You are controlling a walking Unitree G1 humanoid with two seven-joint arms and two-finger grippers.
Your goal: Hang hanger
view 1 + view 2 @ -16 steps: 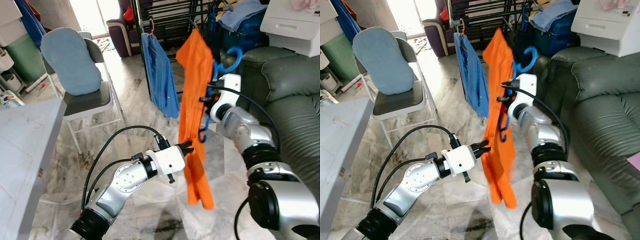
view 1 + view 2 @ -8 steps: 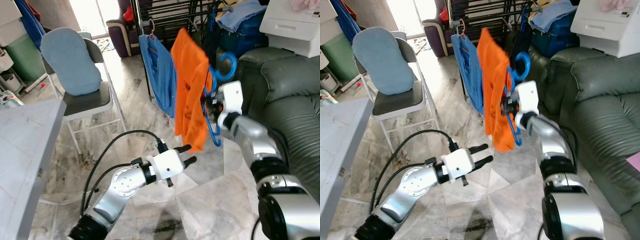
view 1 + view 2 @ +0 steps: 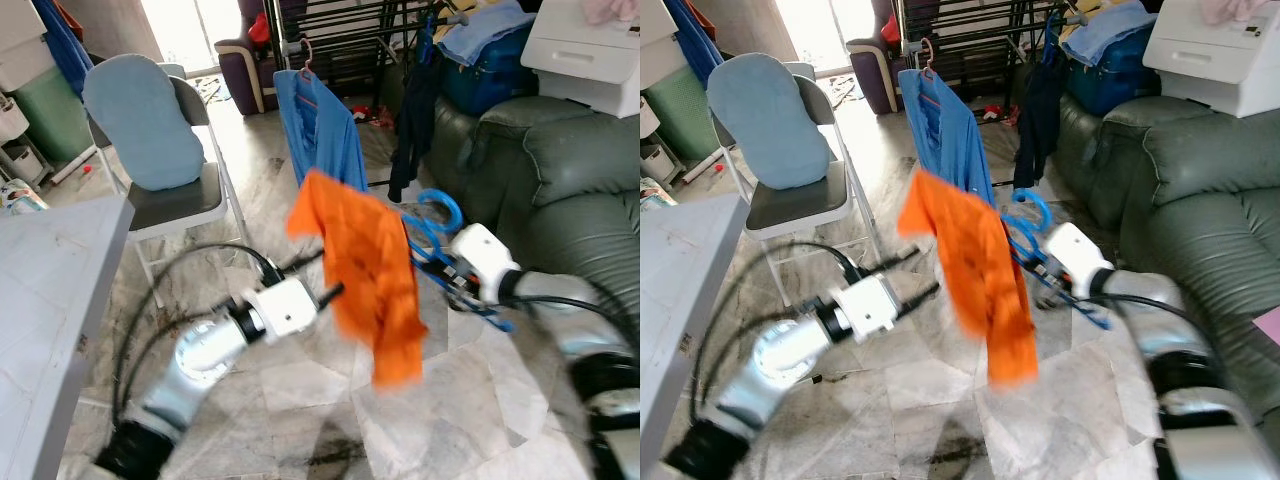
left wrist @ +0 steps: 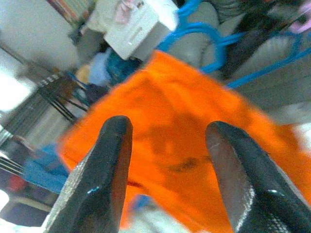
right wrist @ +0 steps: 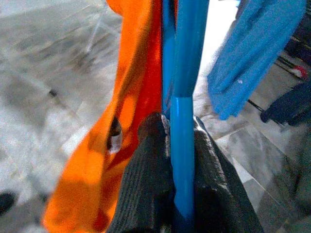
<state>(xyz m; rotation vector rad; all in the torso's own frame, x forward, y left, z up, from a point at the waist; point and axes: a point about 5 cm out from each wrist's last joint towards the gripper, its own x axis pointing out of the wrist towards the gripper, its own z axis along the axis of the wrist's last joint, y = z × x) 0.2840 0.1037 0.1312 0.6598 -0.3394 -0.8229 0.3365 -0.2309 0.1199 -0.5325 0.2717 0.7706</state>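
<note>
An orange garment (image 3: pixel 365 275) hangs on a blue plastic hanger (image 3: pixel 440 235), tilted low over the marble floor. My right gripper (image 5: pixel 170 145) is shut on the hanger's blue bar (image 5: pixel 184 73); its white wrist (image 3: pixel 480 258) sits just right of the cloth. To the left of the garment, my left gripper (image 3: pixel 315 285) stands open, its black fingers (image 4: pixel 104 170) spread with the orange cloth beyond them. A black drying rack (image 3: pixel 340 40) stands behind, with a blue shirt (image 3: pixel 320 135) hung on it.
A folding chair (image 3: pixel 175 170) with a blue cushion stands at the left, beside a grey table (image 3: pixel 45 300). A green sofa (image 3: pixel 570 170) runs along the right. A dark garment (image 3: pixel 412 110) hangs from the rack. Marble floor lies open in front.
My right arm has swung down and outward, so the hanger and orange garment dropped lower and tilted. My left gripper moved a little to the left and stays open.
</note>
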